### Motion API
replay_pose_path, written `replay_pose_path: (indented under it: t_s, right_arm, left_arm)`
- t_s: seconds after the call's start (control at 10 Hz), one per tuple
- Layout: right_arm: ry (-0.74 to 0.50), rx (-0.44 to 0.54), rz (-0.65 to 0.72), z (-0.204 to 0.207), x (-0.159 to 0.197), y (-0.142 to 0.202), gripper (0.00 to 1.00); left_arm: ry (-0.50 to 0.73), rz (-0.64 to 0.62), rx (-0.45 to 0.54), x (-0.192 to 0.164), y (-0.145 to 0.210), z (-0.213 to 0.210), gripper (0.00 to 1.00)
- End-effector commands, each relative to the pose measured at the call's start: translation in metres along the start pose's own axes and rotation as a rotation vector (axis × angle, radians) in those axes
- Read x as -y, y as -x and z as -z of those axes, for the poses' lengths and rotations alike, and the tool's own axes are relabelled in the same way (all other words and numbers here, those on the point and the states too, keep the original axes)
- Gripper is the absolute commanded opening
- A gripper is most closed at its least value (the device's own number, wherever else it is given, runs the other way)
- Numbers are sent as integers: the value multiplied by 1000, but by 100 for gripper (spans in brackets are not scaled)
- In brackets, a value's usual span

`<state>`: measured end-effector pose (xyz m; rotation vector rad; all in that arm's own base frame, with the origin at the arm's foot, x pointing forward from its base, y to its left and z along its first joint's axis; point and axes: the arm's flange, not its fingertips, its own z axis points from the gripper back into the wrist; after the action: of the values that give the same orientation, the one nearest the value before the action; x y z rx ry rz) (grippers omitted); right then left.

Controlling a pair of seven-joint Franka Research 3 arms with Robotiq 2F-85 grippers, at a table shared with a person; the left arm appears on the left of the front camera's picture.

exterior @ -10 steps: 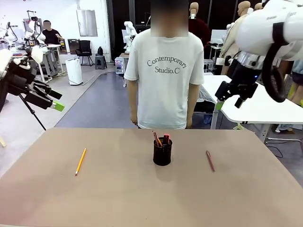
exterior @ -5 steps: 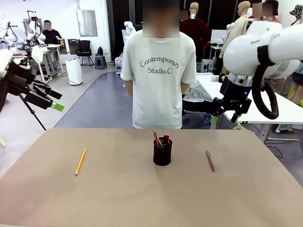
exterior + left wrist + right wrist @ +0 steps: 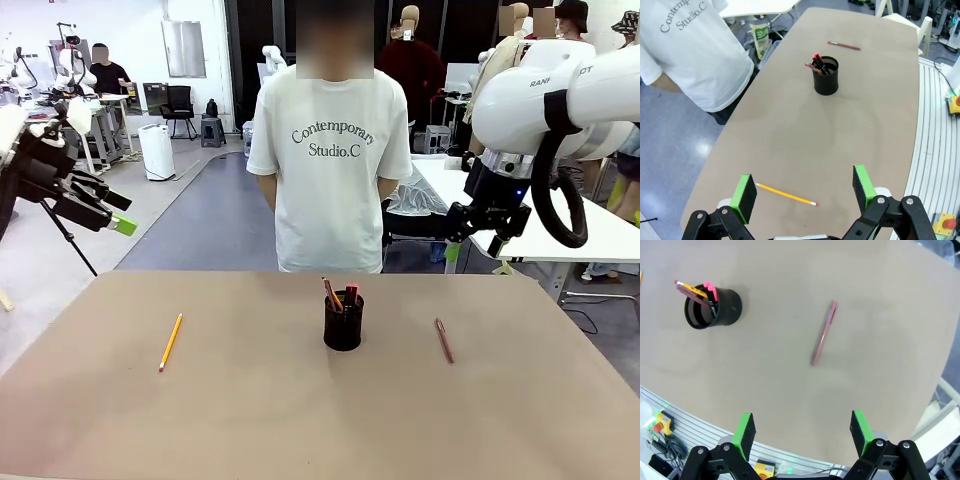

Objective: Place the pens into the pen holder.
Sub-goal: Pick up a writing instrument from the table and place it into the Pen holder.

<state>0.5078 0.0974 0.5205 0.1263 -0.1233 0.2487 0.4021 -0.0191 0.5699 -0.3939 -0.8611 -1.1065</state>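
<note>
The pen holder (image 3: 343,327) stands midway between the surface's (image 3: 300,430) left and right edges, nearer the far edge, with 3 pens (image 3: 351,295) in it — 1 red-capped. The yellow-orange pencil (image 3: 171,341) lies flat toward the left edge, the dull red-pink pen (image 3: 444,340) toward the right edge. The left tool (image 3: 803,184) and right tool (image 3: 802,426) hang above the surface — both spread wide, holding nothing.
</note>
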Motion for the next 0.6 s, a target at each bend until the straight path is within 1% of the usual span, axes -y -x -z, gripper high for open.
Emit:
replay_pose_path:
  t_s: [0.0, 0.1, 0.2, 0.3, 0.4, 0.5]
  right_arm:
    - [16, -8, 83, 27, -1, -15, 100]
    - [16, 6, 125, 41, -4, -26, 100]
    - [15, 22, 168, 52, -9, -25, 100]
    - [45, 22, 193, 63, -10, -27, 100]
    - [44, 34, 219, 79, -9, -32, 100]
    - [37, 22, 241, 93, -2, -36, 100]
  left_arm:
    - [3, -3, -3, -1, 0, -2, 100]
    - [3, -3, -3, -1, 0, -2, 100]
    - [3, -3, -3, -1, 0, -2, 100]
    - [3, -3, -3, -1, 0, -2, 100]
    - [3, -3, -3, -1, 0, -2, 100]
    - [3, -3, -3, -1, 0, -2, 100]
